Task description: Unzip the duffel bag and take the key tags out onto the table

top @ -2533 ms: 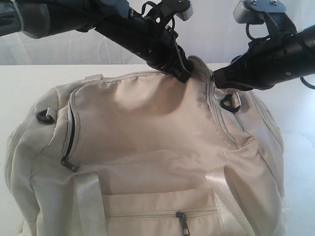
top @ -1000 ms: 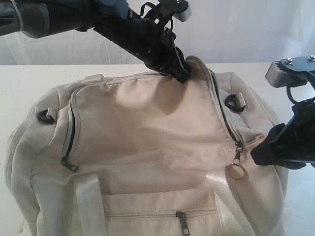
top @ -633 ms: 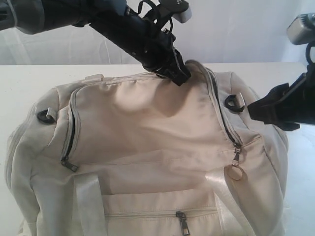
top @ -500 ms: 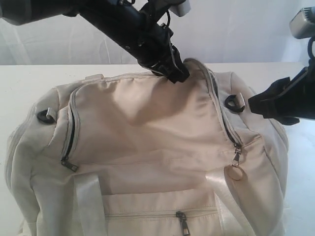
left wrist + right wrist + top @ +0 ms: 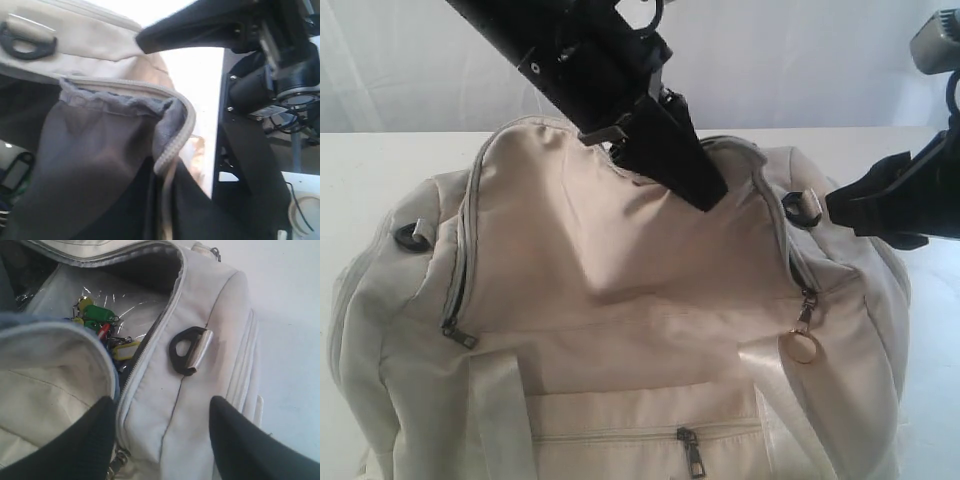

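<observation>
The cream duffel bag (image 5: 620, 300) fills the near part of the white table (image 5: 370, 165). My left gripper (image 5: 695, 180) is shut on the zipper edge of the top flap (image 5: 172, 145) and holds it raised, so the dark grey lining (image 5: 95, 150) shows. Through the gap, the key tags (image 5: 102, 325) lie inside the bag: green, yellow and red tags on rings. Above the bag's right end, near a black D-ring (image 5: 187, 351), my right gripper (image 5: 161, 402) hangs open with nothing in it. In the exterior view the tags are hidden.
A zipper pull with a metal ring (image 5: 800, 345) hangs at the flap's right front corner. Another D-ring (image 5: 412, 236) sits on the left end, and a front pocket zipper (image 5: 692, 452) is near the bottom. Bare table (image 5: 285, 300) lies beyond the bag's right end.
The right gripper pulled the zipper down the right side, let go and rose. The left gripper has now lifted the flap up and toward the front, opening the bag.
</observation>
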You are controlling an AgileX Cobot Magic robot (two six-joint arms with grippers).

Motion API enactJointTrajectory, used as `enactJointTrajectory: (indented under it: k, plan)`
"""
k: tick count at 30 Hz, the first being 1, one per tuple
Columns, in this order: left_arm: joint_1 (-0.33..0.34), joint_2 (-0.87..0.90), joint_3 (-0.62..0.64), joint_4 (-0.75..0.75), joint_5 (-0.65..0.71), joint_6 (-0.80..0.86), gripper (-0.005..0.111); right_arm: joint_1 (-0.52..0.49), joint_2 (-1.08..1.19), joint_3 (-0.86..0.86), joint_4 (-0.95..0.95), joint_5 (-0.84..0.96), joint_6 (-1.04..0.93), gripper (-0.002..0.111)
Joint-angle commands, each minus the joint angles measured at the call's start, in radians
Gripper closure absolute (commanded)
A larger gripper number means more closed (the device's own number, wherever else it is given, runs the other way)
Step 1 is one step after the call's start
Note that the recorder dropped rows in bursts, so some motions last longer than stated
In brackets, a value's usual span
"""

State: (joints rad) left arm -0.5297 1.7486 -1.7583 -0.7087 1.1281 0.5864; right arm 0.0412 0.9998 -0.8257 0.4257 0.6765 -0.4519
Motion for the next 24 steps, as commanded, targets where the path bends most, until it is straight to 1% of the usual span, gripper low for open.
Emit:
enactJointTrajectory:
  k: [1, 3, 5, 8, 10, 14, 16, 19, 24]
  plan:
    - [-0.092, -0.076, 0.114, -0.017, 0.093, -0.058, 0.107, -0.001, -0.005, -0.004, -0.051, 0.004, 0.031, 0.058]
    - [-0.134, -0.111, 0.169, -0.005, 0.093, -0.088, 0.107, -0.001, -0.009, -0.004, -0.093, 0.006, 0.051, 0.060]
    - [-0.179, -0.148, 0.229, 0.029, 0.053, -0.134, 0.107, -0.001, -0.012, -0.004, -0.151, 0.006, 0.107, 0.060]
    - [-0.265, -0.215, 0.324, 0.090, -0.018, -0.221, 0.107, -0.001, -0.012, -0.004, -0.210, 0.000, 0.169, 0.060]
    - [-0.315, -0.254, 0.387, 0.105, -0.075, -0.267, 0.107, -0.001, -0.012, -0.004, -0.210, -0.001, 0.169, 0.060]
    - [-0.419, -0.311, 0.517, 0.105, -0.230, -0.329, 0.107, -0.001, -0.012, -0.004, -0.192, 0.005, 0.169, 0.060]
    - [-0.456, -0.316, 0.575, 0.105, -0.280, -0.329, 0.107, -0.001, -0.012, -0.004, -0.192, 0.005, 0.169, 0.060]
    - [-0.496, -0.318, 0.648, 0.105, -0.339, -0.344, 0.107, -0.001, -0.012, 0.000, -0.192, 0.006, 0.172, 0.060]
    - [-0.510, -0.314, 0.738, 0.105, -0.433, -0.365, 0.107, -0.001, -0.012, 0.000, -0.192, 0.006, 0.180, 0.060]
